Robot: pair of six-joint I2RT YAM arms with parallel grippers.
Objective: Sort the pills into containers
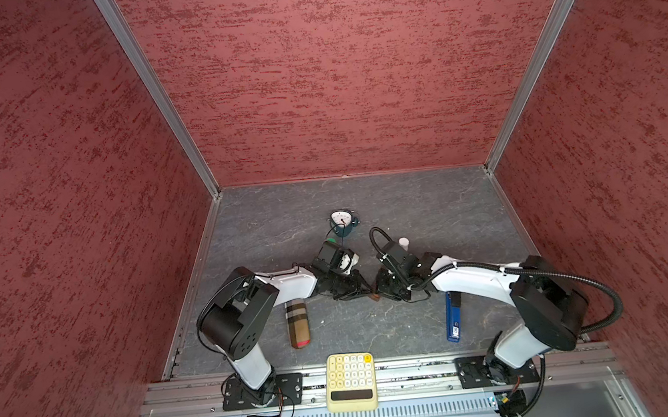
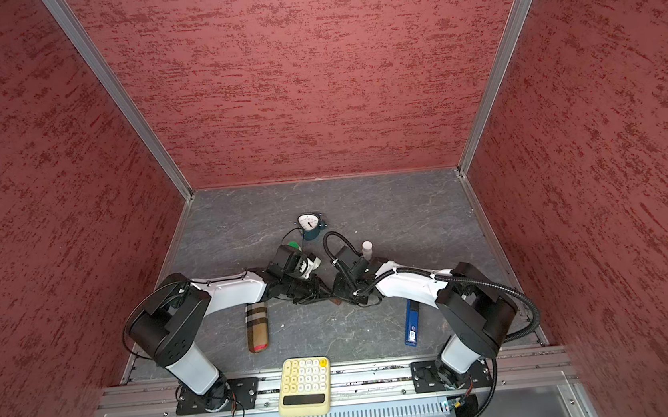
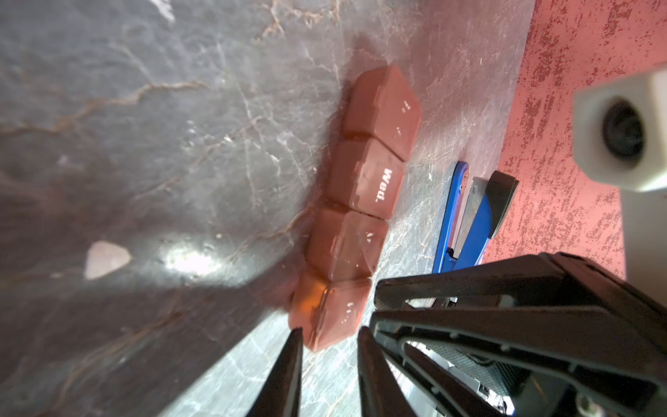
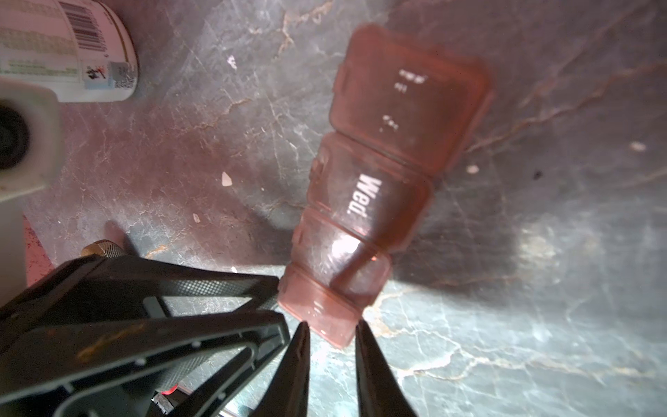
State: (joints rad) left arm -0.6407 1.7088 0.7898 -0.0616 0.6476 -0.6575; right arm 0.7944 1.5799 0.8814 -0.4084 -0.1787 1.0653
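The containers are one pinkish-red pill-box strip [image 3: 364, 187] [image 4: 375, 202] of lidded cells, one marked "Wed.", lying between both arms. In both top views only its end [image 1: 374, 296] [image 2: 337, 301] shows. My left gripper [image 3: 330, 330] [image 1: 362, 290] is shut on the strip's near end cell, a fingertip against each side. My right gripper [image 4: 332, 326] [image 1: 381, 290] is shut on the same end cell, right beside the left one. Tiny white pills [image 4: 226, 178] [image 4: 472, 169] lie loose on the grey table; another pill [image 1: 321, 322] lies nearer the front.
Behind the left gripper stands a white bottle with a green cap [image 1: 330, 242]. A smaller white bottle [image 1: 404, 243] and a clock [image 1: 341, 219] are also at the back. A plaid pouch [image 1: 298, 323], a blue stapler [image 1: 453, 317] [image 3: 465, 224] and a yellow calculator [image 1: 351, 381] lie in front.
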